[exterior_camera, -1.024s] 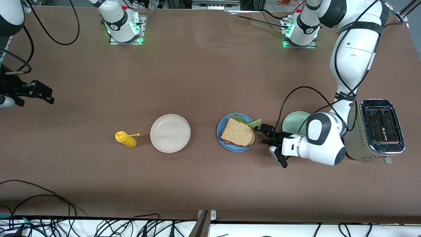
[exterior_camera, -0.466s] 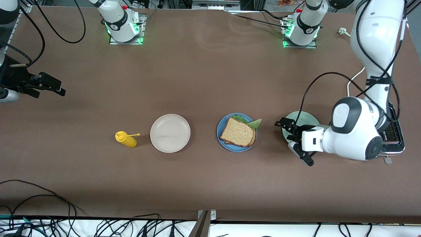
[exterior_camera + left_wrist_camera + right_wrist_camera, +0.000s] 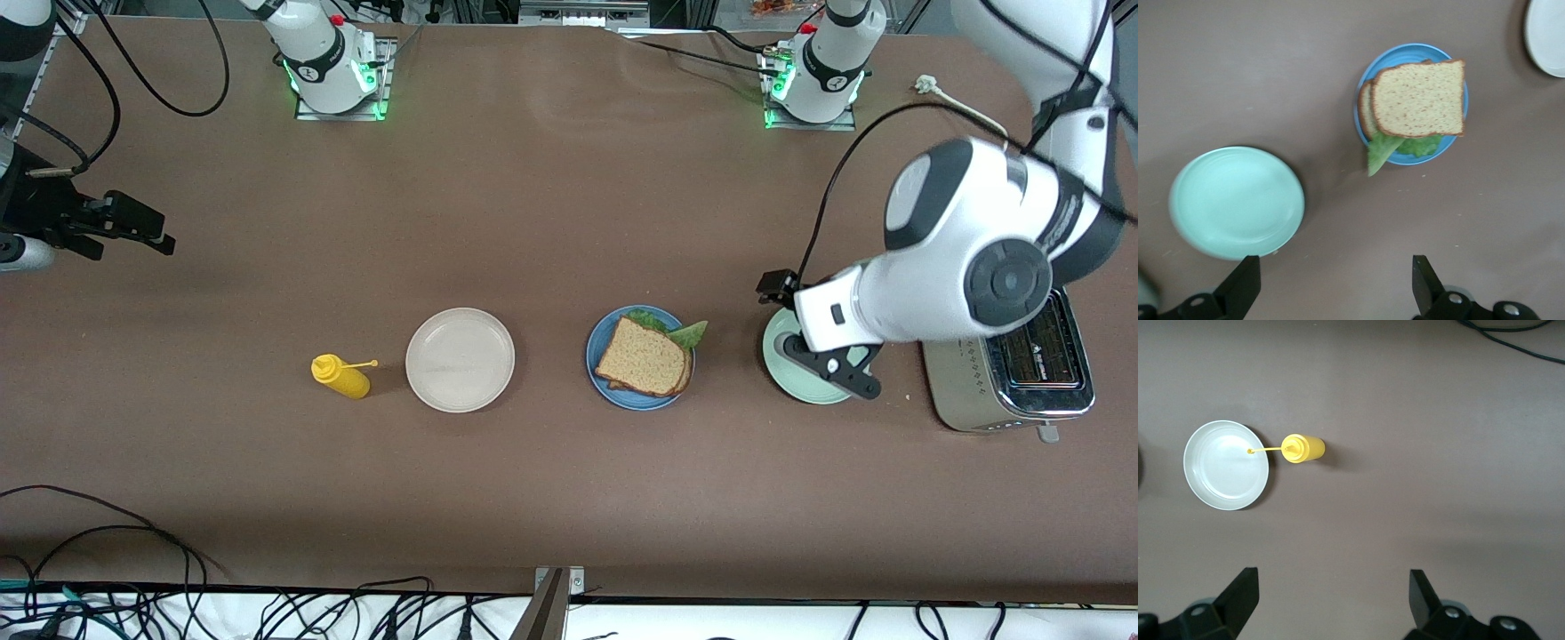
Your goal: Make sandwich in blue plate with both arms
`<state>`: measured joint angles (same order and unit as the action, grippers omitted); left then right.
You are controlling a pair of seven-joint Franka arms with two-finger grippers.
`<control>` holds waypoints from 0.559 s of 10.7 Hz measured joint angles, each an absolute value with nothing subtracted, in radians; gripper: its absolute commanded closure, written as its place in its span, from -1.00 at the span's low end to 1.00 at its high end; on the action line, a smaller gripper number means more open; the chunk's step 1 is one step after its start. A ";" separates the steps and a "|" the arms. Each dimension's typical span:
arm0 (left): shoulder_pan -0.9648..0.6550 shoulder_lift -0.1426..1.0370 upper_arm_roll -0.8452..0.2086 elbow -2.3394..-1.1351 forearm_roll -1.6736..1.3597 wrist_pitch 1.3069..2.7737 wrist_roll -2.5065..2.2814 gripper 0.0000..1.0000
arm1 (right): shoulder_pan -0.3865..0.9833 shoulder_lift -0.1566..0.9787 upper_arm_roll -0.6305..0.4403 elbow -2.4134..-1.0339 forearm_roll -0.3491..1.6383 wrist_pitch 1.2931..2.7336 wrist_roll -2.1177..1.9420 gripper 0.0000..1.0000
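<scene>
Sandwich (image 3: 644, 356) on blue plate (image 3: 601, 373), lettuce poking out at 1 o'clock. Left gripper (image 3: 813, 333) over green plate (image 3: 782, 373), right gripper (image 3: 133, 233) waiting over bare table; wrist views alone show both sets of fingers apart, empty.

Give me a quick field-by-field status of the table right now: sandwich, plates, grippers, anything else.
sandwich: assembled on the blue plate; lettuce sticks out over the rim
pale-green plate: bare, beside the blue plate toward the left arm's end
white plate: bare, between the blue plate and the mustard bottle
toaster: at the left arm's end
left gripper: open, holding nothing, above the pale-green plate
right gripper: open, holding nothing, waiting at the right arm's end
</scene>
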<state>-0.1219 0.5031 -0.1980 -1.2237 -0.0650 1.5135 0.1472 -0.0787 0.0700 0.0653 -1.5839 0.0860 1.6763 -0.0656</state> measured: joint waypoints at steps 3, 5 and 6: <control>-0.145 0.327 -0.184 -1.290 -0.005 1.474 0.097 -1.00 | -0.079 0.067 0.065 -1.583 0.052 1.665 -0.066 -1.00; -0.115 0.145 -0.159 -1.469 -0.004 1.535 0.089 -1.00 | -0.079 0.066 0.065 -1.583 0.028 1.660 -0.066 -1.00; -0.078 0.060 -0.156 -1.556 -0.004 1.583 0.091 -1.00 | -0.079 0.066 0.064 -1.583 0.019 1.660 -0.066 -1.00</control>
<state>-0.0778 0.0598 -0.1558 -1.5563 -0.0036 1.5832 0.0906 -0.0794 0.0661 0.0638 -1.5828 0.0195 1.6595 -0.0657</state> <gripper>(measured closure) 0.000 0.000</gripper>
